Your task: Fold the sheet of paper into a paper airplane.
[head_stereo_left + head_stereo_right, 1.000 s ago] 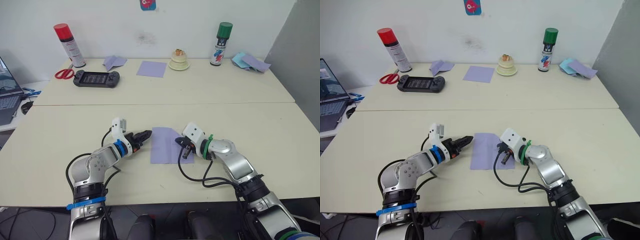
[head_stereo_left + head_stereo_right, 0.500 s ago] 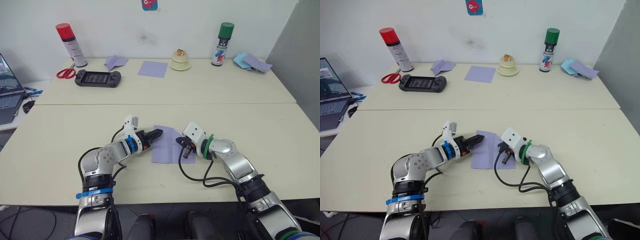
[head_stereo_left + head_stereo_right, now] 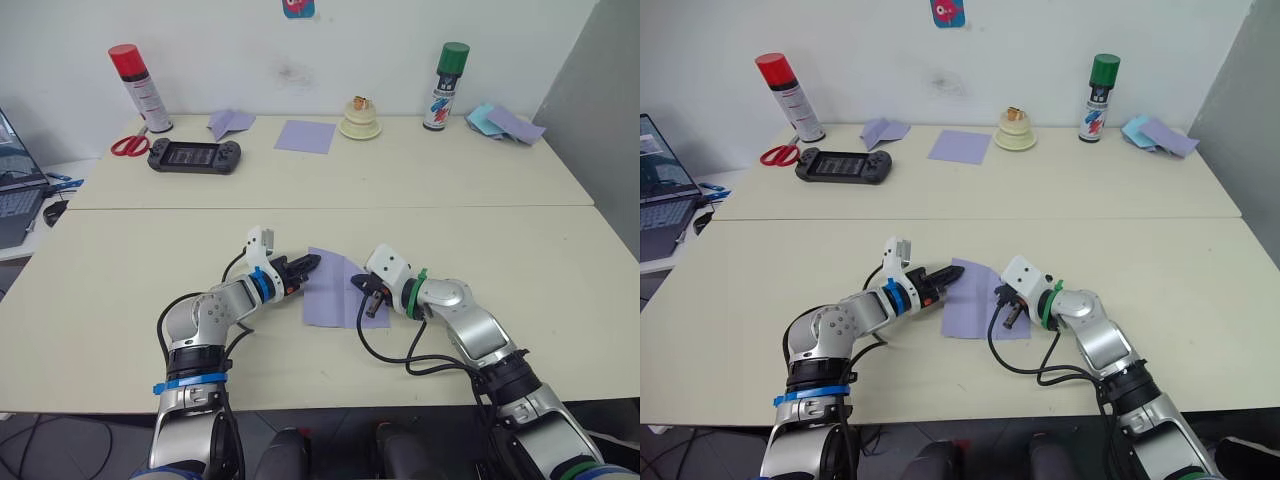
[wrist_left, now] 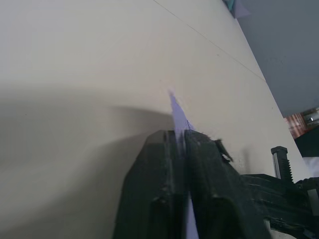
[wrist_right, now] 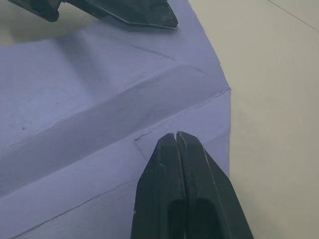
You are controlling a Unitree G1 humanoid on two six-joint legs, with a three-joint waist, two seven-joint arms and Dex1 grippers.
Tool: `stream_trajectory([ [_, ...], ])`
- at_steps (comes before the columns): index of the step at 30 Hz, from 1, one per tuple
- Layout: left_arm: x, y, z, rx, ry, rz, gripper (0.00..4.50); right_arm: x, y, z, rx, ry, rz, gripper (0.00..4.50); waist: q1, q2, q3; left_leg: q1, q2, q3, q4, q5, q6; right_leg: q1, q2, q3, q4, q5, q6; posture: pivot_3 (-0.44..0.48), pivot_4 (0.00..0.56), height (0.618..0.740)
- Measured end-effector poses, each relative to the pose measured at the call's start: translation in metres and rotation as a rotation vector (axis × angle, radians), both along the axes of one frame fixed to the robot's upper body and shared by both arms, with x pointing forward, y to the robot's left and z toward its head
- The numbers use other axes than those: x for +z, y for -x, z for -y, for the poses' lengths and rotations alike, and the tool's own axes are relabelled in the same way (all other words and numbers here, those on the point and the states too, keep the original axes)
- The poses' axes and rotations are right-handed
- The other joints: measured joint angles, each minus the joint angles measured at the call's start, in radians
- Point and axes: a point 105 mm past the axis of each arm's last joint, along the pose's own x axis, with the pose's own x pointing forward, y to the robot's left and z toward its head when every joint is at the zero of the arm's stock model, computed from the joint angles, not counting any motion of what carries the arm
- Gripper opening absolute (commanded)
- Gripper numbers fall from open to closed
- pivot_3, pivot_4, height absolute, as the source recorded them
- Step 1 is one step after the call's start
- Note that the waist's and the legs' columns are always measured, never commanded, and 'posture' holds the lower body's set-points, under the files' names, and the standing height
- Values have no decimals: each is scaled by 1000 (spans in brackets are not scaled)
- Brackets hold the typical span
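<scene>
My left gripper (image 3: 312, 263) pinched the thin, creased lavender sheet of paper (image 3: 335, 290) at its lifted far-left corner; my right gripper (image 5: 177, 137), fingers together, pressed its flat surface.

Matt creased sheet of paper (image 3: 975, 302)

sheet of paper (image 3: 335, 288) btwn pincers, on table (image 3: 500, 260)

A lab or office workroom: plain cream tables (image 3: 420, 190) against a white wall, a laptop (image 3: 658, 188), spray cans (image 3: 132, 88), scissors (image 3: 127, 147) and a handheld game console (image 3: 194, 156).
</scene>
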Motion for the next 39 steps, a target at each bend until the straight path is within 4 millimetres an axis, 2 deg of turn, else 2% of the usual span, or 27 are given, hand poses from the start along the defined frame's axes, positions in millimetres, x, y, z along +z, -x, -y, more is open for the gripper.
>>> stream_trajectory([
  [3, 0, 0, -2, -15, -47, 23, 34, 1, 1, 0, 2, -1, 2, 0, 0, 0, 0, 0, 0, 0, -1, 1, -1, -1, 0, 0, -1, 0, 0, 0, 150, 740],
  [9, 4, -3, 1, -94, -246, 124, 34, 1, 1, -1, 2, -2, 3, 0, 0, 0, 0, 0, 0, 0, -2, 1, -1, -1, 0, 0, -1, 0, 0, 0, 150, 740],
  [17, 30, 2, 24, -281, -632, 444, 34, 1, 1, -1, 1, -2, 2, 0, 0, 0, 0, 0, 0, 1, -3, 0, -1, -1, 0, 1, -2, 0, 0, 0, 150, 740],
  [24, 23, 12, 34, -470, -958, 701, 34, 1, 2, -1, 0, -4, 2, 0, 1, 0, 0, -1, 0, 1, -4, -1, 1, -1, 0, 1, -2, 0, 0, 0, 150, 740],
  [31, 8, 11, 35, -537, -1070, 778, 34, 0, 2, 0, -4, -3, -2, 0, 4, 0, 0, -1, 0, 1, -3, -1, 2, -1, 0, 1, -2, 0, 0, 0, 150, 740],
  [39, -2, 10, 41, -557, -1088, 805, 34, 1, 0, 1, -29, -12, 0, 0, 6, 0, 0, -1, 0, 0, -3, -1, 2, -1, 0, 0, -2, 0, 0, 0, 150, 740],
])
